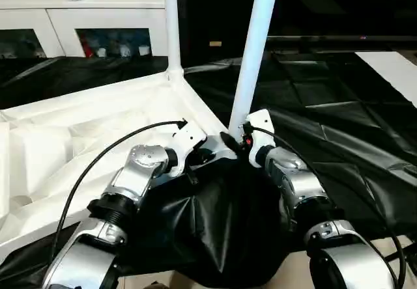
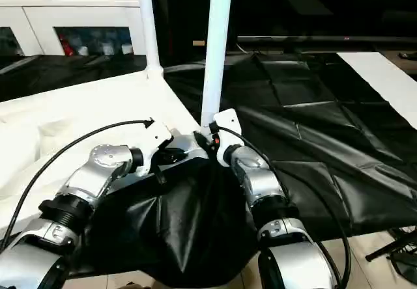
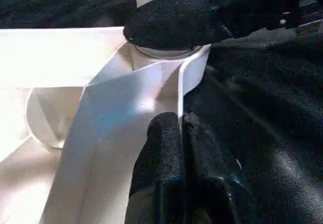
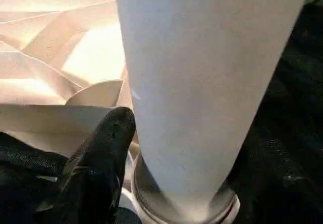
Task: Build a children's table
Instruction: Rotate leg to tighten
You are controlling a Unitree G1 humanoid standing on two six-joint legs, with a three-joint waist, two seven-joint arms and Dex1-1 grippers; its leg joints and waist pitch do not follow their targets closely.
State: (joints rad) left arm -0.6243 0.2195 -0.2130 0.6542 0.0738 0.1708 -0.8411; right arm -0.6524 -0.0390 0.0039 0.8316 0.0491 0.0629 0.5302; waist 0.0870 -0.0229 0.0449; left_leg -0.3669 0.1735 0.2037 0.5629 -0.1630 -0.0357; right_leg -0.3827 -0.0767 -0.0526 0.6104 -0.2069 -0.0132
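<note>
Risk sits at the near corner socket: the near leg could lean if half seated. Right gripper seemingly brackets its base, grip uncertain; left gripper presses shut against the tabletop rim. Black sheet rightward offers room.

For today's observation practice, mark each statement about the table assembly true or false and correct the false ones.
1. Two legs stand upright in the tabletop's corner sockets. True: the far leg and the near leg both rise from the tabletop.
2. The tabletop lies ribbed side up. True.
3. The left end effector is wide open. False: its fingers are shut together at the tabletop's corner wall.
4. The sheet under the table is white. False: it is black.
5. The cabinet stands nearest the robot. False: it stands behind the table.
</note>
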